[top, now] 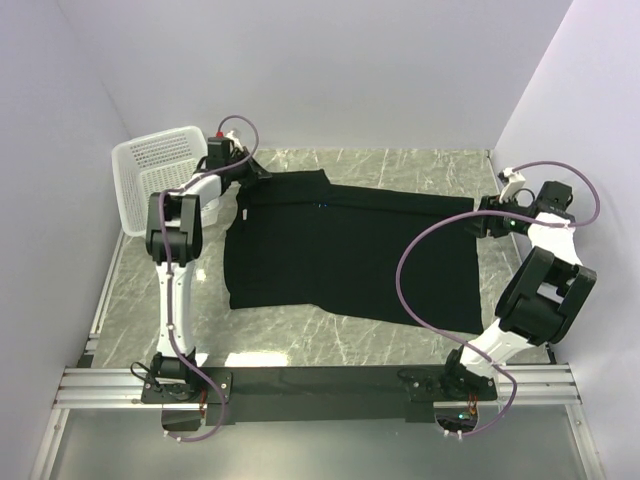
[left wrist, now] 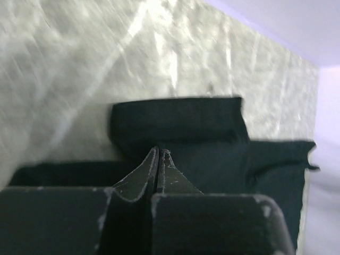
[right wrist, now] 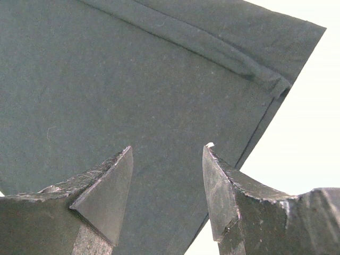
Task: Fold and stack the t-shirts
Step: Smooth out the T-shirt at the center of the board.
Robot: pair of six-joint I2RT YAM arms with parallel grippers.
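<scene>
One black t-shirt (top: 340, 250) lies spread flat on the marble table (top: 400, 170). My left gripper (top: 252, 168) is at the shirt's far left corner. In the left wrist view its jaws (left wrist: 159, 152) are pressed together low over the black cloth (left wrist: 212, 159), apparently pinching its edge, with a folded-over sleeve (left wrist: 178, 119) just beyond the tips. My right gripper (top: 480, 222) is at the shirt's right edge. In the right wrist view it (right wrist: 168, 151) is open and empty above the shirt's hemmed corner (right wrist: 159, 74).
A white plastic basket (top: 150, 175) stands tilted at the far left against the wall. Walls close off the left, back and right sides. The aluminium rail with the arm bases (top: 320, 385) runs along the near edge.
</scene>
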